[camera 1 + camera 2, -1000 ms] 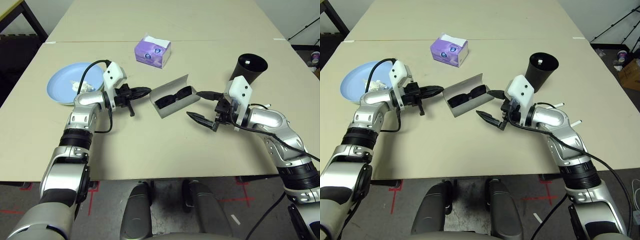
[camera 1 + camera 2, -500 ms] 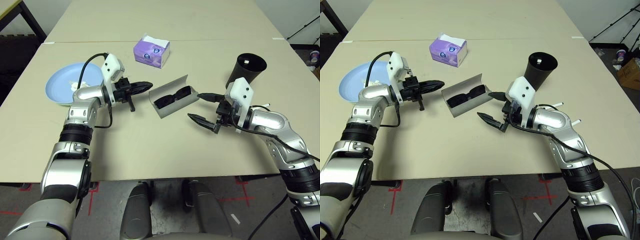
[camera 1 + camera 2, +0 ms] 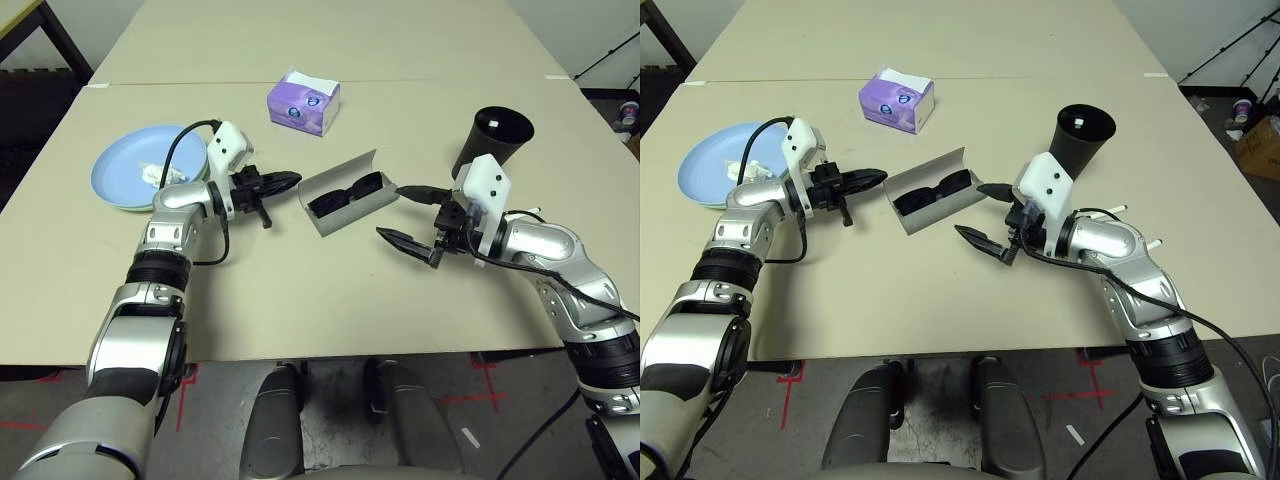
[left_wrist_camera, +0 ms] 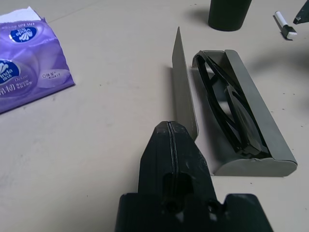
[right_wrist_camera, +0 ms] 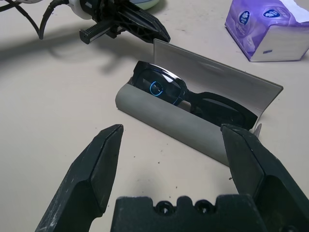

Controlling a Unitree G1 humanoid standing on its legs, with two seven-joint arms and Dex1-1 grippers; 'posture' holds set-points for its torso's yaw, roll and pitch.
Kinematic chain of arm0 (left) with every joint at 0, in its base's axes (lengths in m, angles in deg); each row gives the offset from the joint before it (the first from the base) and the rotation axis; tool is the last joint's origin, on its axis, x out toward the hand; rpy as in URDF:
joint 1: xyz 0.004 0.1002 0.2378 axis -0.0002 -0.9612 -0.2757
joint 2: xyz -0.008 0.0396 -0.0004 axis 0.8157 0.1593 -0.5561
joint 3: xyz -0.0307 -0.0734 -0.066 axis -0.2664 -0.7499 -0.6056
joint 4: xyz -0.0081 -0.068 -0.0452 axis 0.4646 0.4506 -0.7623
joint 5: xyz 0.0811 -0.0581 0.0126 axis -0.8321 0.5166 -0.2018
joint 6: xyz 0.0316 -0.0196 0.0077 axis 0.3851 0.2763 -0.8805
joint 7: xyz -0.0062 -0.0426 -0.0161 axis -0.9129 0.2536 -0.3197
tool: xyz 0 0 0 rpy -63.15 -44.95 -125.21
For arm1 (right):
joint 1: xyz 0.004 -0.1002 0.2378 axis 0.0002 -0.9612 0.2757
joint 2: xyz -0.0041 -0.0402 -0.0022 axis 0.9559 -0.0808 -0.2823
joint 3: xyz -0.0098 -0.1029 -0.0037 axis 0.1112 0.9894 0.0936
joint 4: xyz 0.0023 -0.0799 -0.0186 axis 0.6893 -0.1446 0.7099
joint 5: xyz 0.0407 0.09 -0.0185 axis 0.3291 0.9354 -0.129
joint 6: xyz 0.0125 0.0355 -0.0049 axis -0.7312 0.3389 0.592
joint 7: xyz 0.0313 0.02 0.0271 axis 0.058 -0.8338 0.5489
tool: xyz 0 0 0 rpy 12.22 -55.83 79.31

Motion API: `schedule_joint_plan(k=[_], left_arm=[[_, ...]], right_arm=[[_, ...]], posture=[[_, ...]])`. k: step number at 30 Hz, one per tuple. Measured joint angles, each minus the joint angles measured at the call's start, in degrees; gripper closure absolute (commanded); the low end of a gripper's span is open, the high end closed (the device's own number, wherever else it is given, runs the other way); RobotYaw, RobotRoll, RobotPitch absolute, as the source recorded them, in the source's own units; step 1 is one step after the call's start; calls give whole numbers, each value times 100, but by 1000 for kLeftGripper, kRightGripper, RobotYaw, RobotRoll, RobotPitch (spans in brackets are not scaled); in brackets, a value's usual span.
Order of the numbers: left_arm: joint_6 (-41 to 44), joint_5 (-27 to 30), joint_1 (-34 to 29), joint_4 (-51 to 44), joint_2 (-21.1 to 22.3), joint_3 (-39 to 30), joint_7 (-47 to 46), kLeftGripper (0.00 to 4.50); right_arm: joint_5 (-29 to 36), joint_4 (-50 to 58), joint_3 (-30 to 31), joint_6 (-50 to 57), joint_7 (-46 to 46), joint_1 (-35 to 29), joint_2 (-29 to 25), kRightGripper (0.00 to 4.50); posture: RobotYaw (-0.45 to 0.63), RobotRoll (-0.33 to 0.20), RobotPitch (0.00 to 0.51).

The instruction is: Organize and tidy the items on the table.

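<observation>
Little has shifted over the last second: your left hand (image 3: 285,181) lifted toward the far side of the bench half a second ago and has now dropped back to almost where it started, clenched with nothing between its fingers, tips pointing at the upright lid of the glasses case (image 3: 347,191) and just short of it. Your right hand (image 3: 398,211) has kept its place on the other side of the case, fingers spread wide and empty, one on each side of the case's near end as seen along its own wrist. The sunglasses (image 5: 193,98) lie folded inside the case tray, lid standing open. Judgement: glasses are stowed, so the step in hand looks like shutting the lid, the closed left hand set to push it over while the right braces; no contact yet. Elsewhere the blue plate (image 3: 128,178) sits at the left with a crumpled tissue (image 3: 158,172) on it, a green rim showing under it in the right wrist view. The black cup (image 3: 493,141) stands behind the right arm, white pens (image 3: 1118,210) beside it. The purple tissue box (image 3: 303,101) sits further back.
</observation>
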Motion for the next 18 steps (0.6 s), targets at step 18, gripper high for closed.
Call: schedule_joint_plan(k=[18], left_arm=[[295, 28, -527, -1339, -186, 204, 266, 4473]], right_arm=[[3, -1, -3, -1, -5, 4, -21, 0]], posture=[[-74, 0, 203]])
